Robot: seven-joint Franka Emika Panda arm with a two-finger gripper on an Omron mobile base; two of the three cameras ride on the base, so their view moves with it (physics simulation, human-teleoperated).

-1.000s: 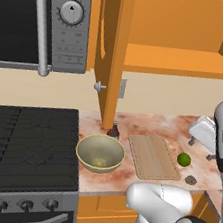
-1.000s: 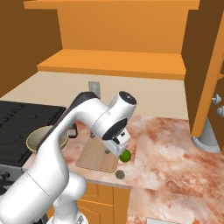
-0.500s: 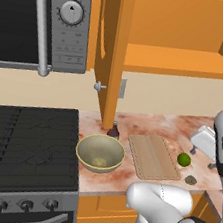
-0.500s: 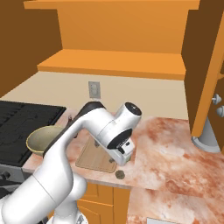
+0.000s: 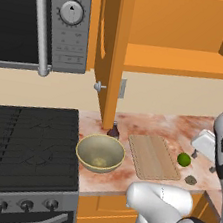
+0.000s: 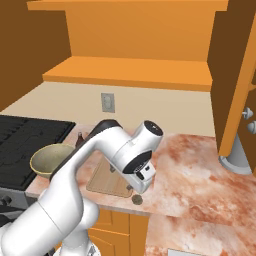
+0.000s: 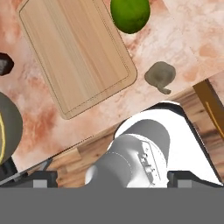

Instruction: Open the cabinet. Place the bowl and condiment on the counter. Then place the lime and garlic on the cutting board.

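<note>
Black stove (image 5: 28, 141), steel microwave (image 5: 43, 20) above; beige wall (image 6: 150, 107) with outlet (image 6: 107, 102).

Room around the board

We see the board (image 5: 152, 156) bare on top; the lime (image 5: 184, 159) and garlic (image 5: 191, 180) sit just off its right edge, the bowl (image 5: 100, 153) and bottle (image 5: 113, 130) crowd its left, and the open door (image 5: 112, 53) hangs over the bottle.

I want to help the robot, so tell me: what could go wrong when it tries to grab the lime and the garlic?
The lime is round and lies on the counter just off the cutting board, so it might roll away if the open gripper nudges it. The garlic sits close to the counter's front edge; a bump could knock it off. It is also tiny, so the fingers may close and miss it.
</note>
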